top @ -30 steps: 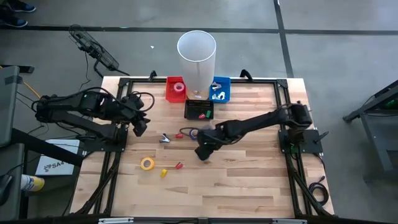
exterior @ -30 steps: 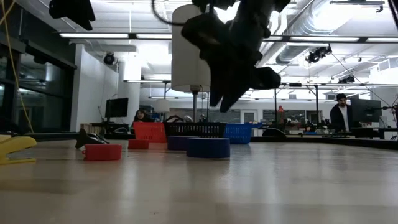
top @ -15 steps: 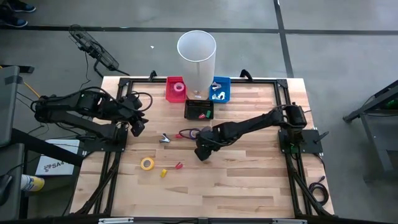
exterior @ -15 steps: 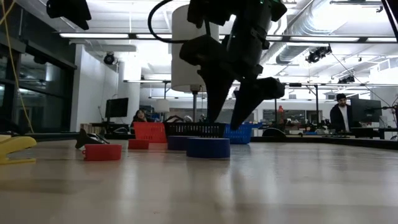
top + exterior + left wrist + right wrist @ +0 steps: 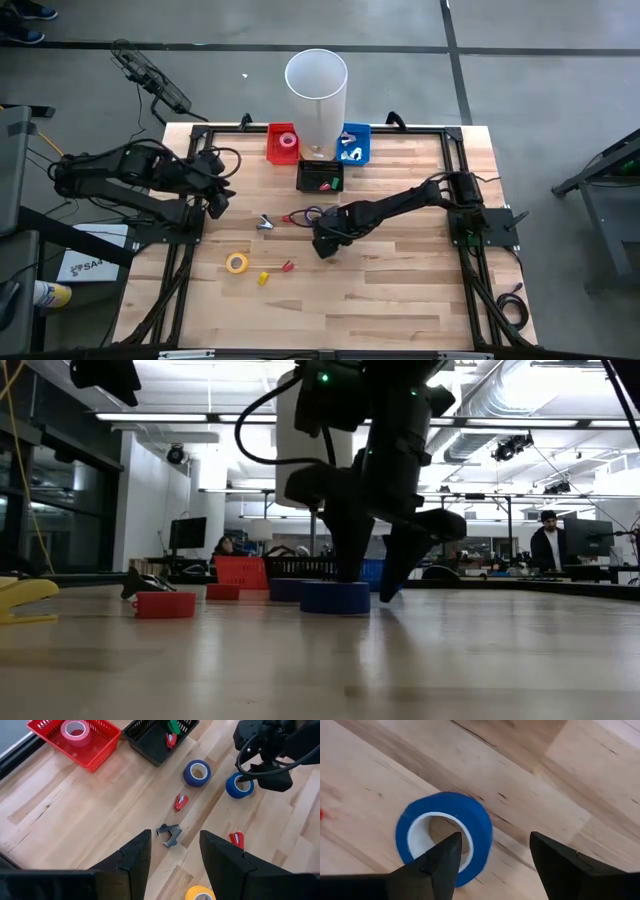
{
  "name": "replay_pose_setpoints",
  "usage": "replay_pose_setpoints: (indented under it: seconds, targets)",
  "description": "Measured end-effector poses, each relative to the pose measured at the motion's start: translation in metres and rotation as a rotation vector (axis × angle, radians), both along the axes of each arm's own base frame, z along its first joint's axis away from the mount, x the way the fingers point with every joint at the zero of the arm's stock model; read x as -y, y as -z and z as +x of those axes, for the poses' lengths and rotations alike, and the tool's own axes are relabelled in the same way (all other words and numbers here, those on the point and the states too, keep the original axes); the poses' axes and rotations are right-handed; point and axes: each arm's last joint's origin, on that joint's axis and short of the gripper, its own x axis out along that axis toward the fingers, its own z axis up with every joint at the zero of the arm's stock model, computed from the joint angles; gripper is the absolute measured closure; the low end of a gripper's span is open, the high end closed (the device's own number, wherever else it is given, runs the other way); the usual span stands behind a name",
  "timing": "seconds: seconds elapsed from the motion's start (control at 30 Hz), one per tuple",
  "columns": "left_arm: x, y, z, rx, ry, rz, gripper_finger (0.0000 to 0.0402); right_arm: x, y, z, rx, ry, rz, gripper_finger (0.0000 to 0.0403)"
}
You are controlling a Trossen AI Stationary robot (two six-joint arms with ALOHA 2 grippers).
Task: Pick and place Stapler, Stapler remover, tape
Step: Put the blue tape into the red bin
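Right wrist view: right gripper (image 5: 492, 865) fingers spread wide, straddling edge of blue tape roll (image 5: 445, 836) lying flat on wooden table (image 5: 580, 790) — nothing gripped. Left gripper (image 5: 171, 855) open, empty, over table's left edge — yellow tape roll (image 5: 237, 263) well apart.

Blue tape (image 5: 447, 832): lying flat on the wood, pale core showing.
Second blue tape (image 5: 196, 773): lying flat near the black basket.
Pink tape (image 5: 75, 729): sitting inside the red basket.
Yellow tape (image 5: 237, 263): lying flat, well apart.
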Motion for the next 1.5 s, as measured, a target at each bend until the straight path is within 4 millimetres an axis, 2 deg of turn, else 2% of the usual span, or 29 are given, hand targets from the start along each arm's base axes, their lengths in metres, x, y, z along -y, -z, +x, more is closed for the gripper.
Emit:
replay_pose_setpoints:
  seconds: [0.13, 0.33, 0.8, 1.07, 1.27, 1.5]
  targets:
    - [0.0, -0.001, -0.003, 0.012, -0.001, -0.002, 0.0236, 0.001, 0.001, -0.004, -0.04, 0.016, -0.001, 0.0181]
    - [-0.001, -0.002, -0.005, 0.02, -0.001, -0.002, 0.0236, 0.001, 0.001, -0.005, -0.055, 0.014, 0.001, 0.022]
    - [-0.001, -0.002, -0.006, 0.023, 0.003, 0.003, 0.0236, 0.0, 0.001, -0.006, -0.066, -0.018, 0.027, 0.0373]
    - [-0.001, -0.002, -0.006, 0.019, 0.015, 0.014, 0.0236, 0.0, -0.005, -0.006, -0.039, -0.019, 0.016, 0.0373]
    - [-0.001, -0.003, -0.005, 0.028, 0.014, 0.017, 0.0236, 0.002, -0.029, -0.008, 0.047, -0.049, -0.038, 0.0373]
    - [0.0, -0.007, 0.0, 0.097, 0.015, 0.015, 0.0236, 0.007, -0.067, -0.009, 0.225, -0.121, -0.15, 0.0373]
